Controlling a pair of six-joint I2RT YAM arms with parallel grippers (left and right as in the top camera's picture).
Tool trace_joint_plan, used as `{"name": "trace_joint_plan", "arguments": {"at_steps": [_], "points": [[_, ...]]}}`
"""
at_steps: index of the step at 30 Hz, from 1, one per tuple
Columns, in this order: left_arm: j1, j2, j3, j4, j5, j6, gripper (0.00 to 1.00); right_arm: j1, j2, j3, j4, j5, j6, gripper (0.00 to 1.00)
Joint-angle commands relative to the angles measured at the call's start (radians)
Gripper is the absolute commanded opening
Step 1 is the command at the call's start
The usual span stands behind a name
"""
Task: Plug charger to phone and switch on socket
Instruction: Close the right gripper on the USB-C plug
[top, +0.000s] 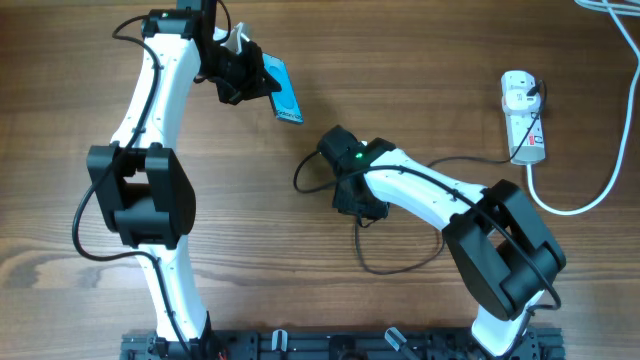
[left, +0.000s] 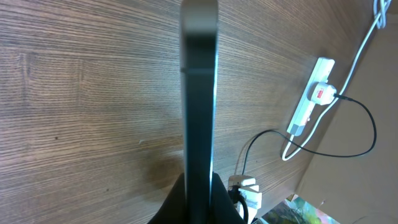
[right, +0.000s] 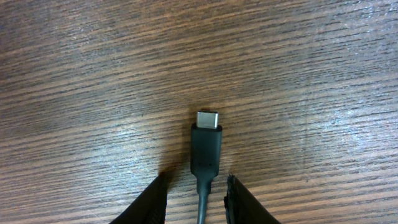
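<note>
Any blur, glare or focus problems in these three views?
Left wrist: the phone, edge-on near the lens, is soft; the table behind is sharp. Right wrist: charger tip crisp, sheen on the table at right. Overhead: even light, sharp.

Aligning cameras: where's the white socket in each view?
Overhead: socket, upper right.
Left wrist: socket, right side, slanted, beyond the edge-on phone.
Right wrist: not in it.
Shared landmark: black charger cable, leaving the socket in both; its tip lies inside the open right gripper.
</note>
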Motion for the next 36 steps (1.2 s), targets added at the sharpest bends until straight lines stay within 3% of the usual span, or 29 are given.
{"name": "trace_joint_plan", "arguments": {"at_steps": [1, 4, 9, 23, 36], "points": [[-0.001, -0.033, 0.005, -0.003, 0.013, 0.023, 0.04, 0.001, 0.053, -0.004, 0.005, 0.032, 0.005, 0.31], [-0.001, -0.033, 0.005, -0.006, 0.013, 0.023, 0.04, -0.001, 0.053, -0.004, 0.0, 0.032, 0.005, 0.22], [-0.001, -0.033, 0.005, -0.008, 0.013, 0.024, 0.04, -0.005, 0.053, -0.004, -0.003, 0.032, 0.005, 0.19], [-0.001, -0.033, 0.005, -0.008, 0.013, 0.024, 0.04, -0.024, 0.053, -0.004, -0.013, 0.035, -0.023, 0.21], [-0.001, -0.033, 0.005, -0.011, 0.013, 0.024, 0.04, -0.024, 0.053, -0.004, -0.017, 0.013, -0.023, 0.14]]}}
